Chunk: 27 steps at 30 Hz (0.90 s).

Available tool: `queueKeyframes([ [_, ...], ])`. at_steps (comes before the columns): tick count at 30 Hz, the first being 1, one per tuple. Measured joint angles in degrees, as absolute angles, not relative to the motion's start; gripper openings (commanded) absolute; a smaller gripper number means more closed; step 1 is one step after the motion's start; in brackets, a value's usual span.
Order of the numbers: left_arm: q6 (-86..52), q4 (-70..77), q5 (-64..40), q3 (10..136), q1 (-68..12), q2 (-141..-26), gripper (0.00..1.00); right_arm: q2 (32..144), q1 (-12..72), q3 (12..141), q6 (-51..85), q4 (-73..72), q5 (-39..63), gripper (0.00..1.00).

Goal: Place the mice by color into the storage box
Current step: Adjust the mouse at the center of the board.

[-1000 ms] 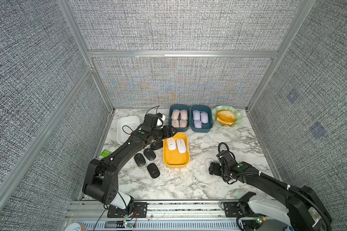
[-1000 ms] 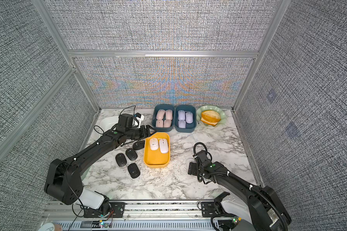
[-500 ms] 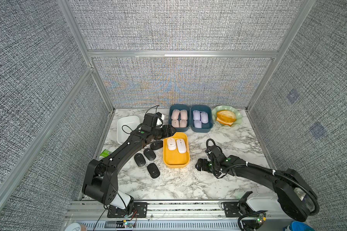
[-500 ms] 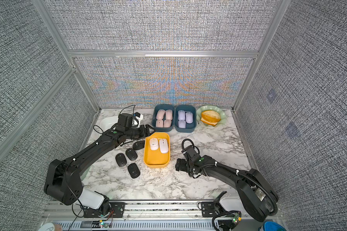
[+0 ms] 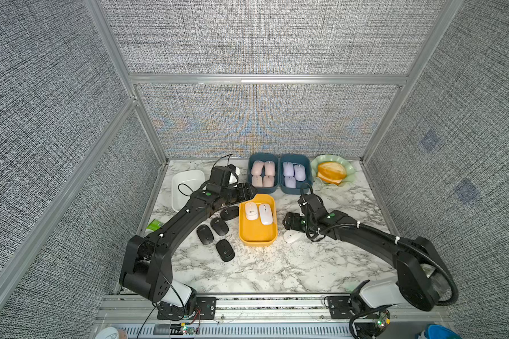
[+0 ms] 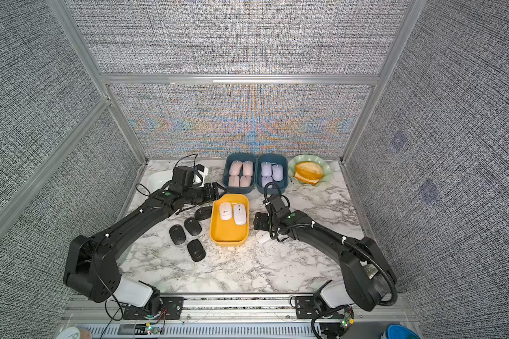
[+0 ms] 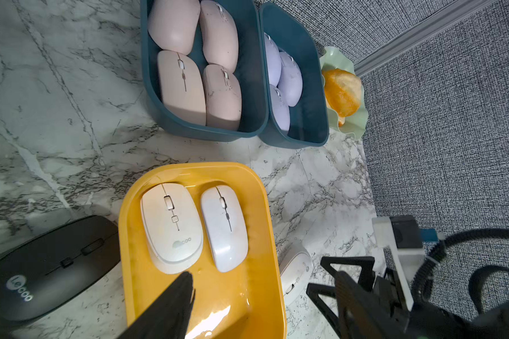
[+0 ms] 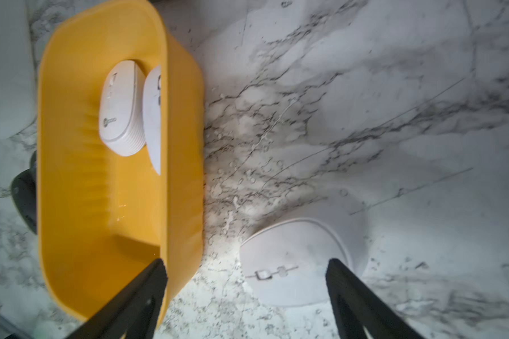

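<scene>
Far left: white bin [image 5: 185,187], no mouse visible in it. Four black mice [image 5: 219,226] lie loose on the marble [image 5: 262,273] between it and the yellow bin [image 5: 257,237], same layout as a second ago.

Left gripper [image 5: 252,193] hasn't moved. It hangs over the yellow bin's rear rim, jaws apart, nothing in them. Both fingers show in the left wrist view, one each side of centre.

Yellow bin: two white mice [image 5: 251,210] side by side at the rear end, front half bare. Behind it, four pink mice [image 5: 263,173] fill one blue bin [image 5: 249,176] and three lilac mice [image 5: 294,173] sit in the next. Both look done.

The change is the right arm. A second ago it sat out front, well apart from the yellow bin. Now it has swung in, and the right gripper [image 8: 246,264] is over the last white mouse [image 5: 291,236], which lies on the marble just beside the bin wall on the right arm's side. Jaws wide apart, nothing gripped, no contact that I can see.

So the white pick looks like the step in hand. One drop finishes white, then the black four remain.

Concern: in the right wrist view the mouse isn't centred. One finger lines up with the bin wall, the other with the mouse's far edge. It probably needs a nudge away from the bin before descending. The smooth shell may slip.

Far right: bread roll [image 5: 331,173] on a green dish [image 5: 347,170], not part of the sort.
</scene>
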<state>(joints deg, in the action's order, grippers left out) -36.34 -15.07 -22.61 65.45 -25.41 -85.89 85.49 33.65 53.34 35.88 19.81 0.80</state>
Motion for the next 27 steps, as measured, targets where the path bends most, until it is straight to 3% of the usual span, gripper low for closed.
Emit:
queueKeyframes([
  [12,-35.99,-15.16,-22.00,65.87,-25.41,-85.84,0.77,98.70,32.71,61.76,26.28,22.17,3.88,0.88],
  [27,-36.03,-15.25,-22.04,66.08,-25.41,-85.82,0.77,85.60,34.79,44.23,29.21,22.37,10.31,0.88],
])
